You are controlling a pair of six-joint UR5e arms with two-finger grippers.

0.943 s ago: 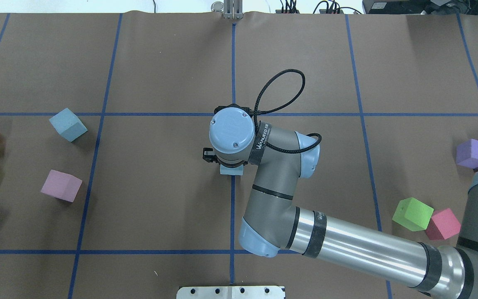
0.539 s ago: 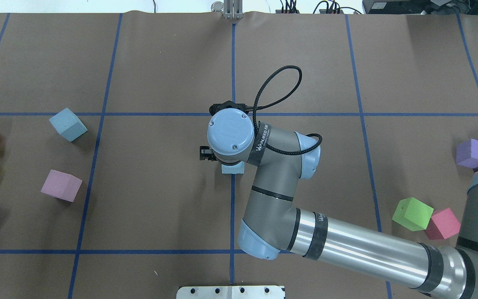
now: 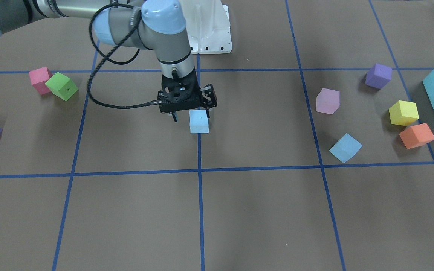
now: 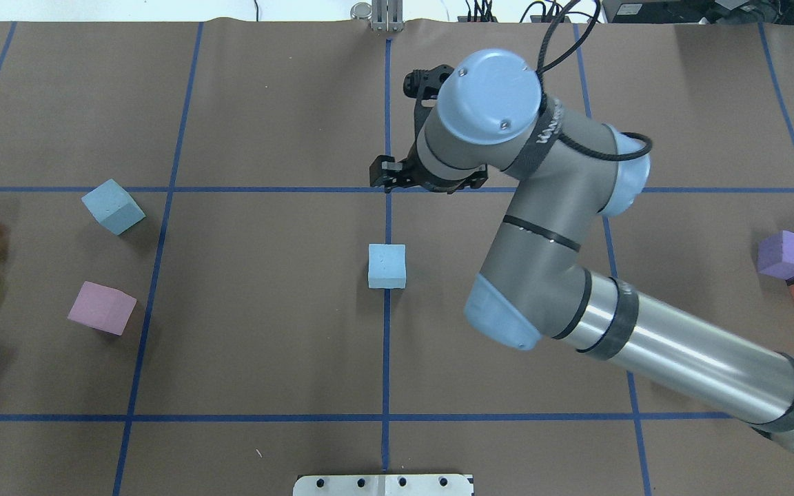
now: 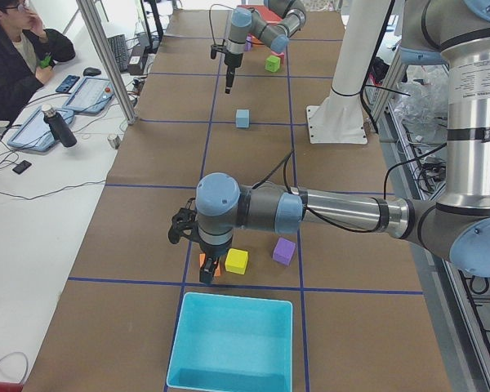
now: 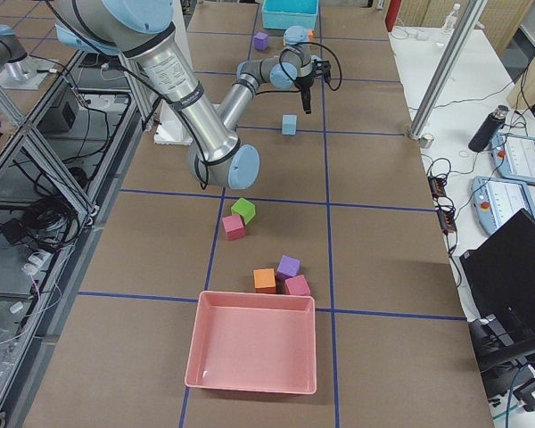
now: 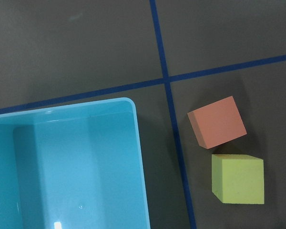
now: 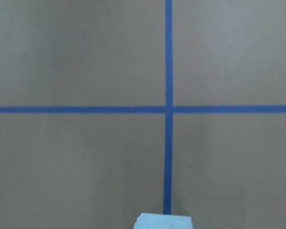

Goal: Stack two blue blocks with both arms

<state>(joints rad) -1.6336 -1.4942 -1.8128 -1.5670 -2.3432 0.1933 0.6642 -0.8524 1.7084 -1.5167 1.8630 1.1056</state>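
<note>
Up and away from the centre blue block the right arm is now swinging: half a second ago its wrist was hanging straight over that cube and hiding most of it, and now the cube is sitting fully uncovered on the bench, square on the middle tape line. The right pincer is hovering raised, on the side of the cube away from the robot, touching nothing — its two black fingers are standing wide apart with nothing between them. From the right wrist view only the top edge of the cube is showing, at the bottom of the frame. The second blue block is lying well off on the robot's left half of the bench, turned at an angle, near a lilac cube. The left pincer is hanging at that far end, just beside the teal bin and over an orange cube and a yellow cube; whether it is wide or narrow I cannot tell.
</note>
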